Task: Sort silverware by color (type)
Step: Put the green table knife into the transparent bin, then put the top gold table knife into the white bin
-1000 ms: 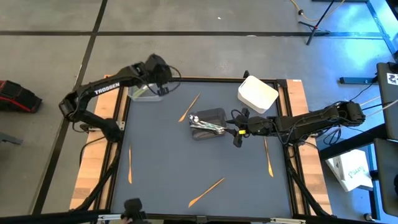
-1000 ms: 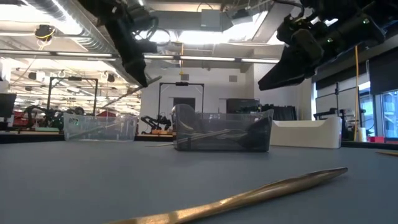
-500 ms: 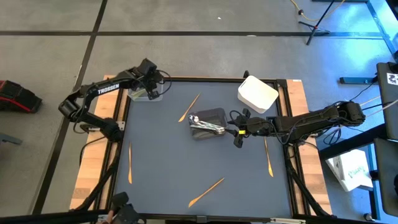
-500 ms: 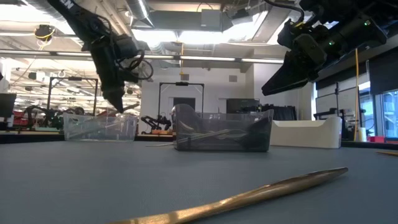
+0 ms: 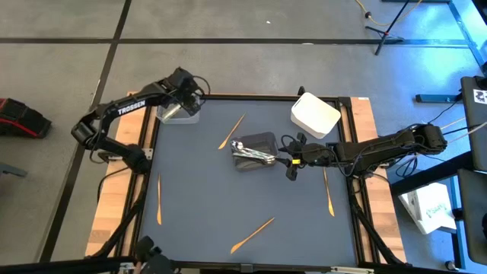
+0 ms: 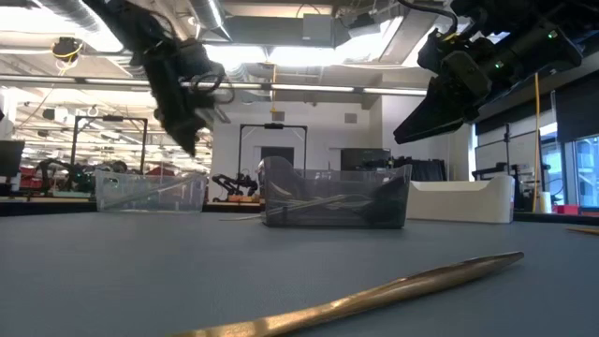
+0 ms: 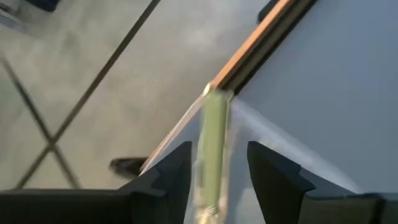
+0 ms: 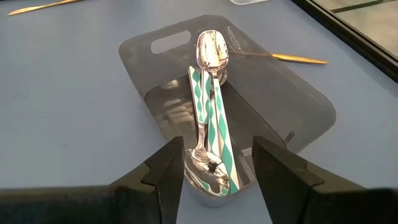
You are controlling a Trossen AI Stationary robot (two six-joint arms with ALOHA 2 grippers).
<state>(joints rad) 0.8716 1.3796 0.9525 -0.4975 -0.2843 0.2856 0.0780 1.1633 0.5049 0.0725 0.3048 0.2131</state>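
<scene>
My left gripper (image 5: 185, 97) (image 6: 190, 140) hangs open above the clear tub (image 5: 176, 116) (image 6: 150, 192) at the table's far left corner. A pale green utensil (image 7: 211, 134) lies in that tub, showing beyond the open fingers (image 7: 219, 149). My right gripper (image 5: 291, 161) (image 8: 217, 146) (image 6: 404, 126) hovers open just right of the dark grey tub (image 5: 257, 139) (image 8: 292, 99). That tub holds shiny silver spoons (image 8: 211, 50) and a teal-and-white patterned piece (image 8: 217, 124). Several tan utensils lie flat on the mat (image 5: 232, 131) (image 5: 159, 199) (image 5: 253, 234) (image 5: 327, 190).
A white tub (image 5: 315, 114) (image 6: 459, 199) stands at the far right, beside the right arm. One tan utensil (image 6: 402, 285) lies close to the table's near edge. The mat between the tubs and the near edge is open apart from the scattered tan pieces.
My left gripper carried a slim utensil above the clear tub, dipped down to the tub's rim, then opened and let it go. The pale green utensil now lies in the clear tub. My right gripper kept still.
</scene>
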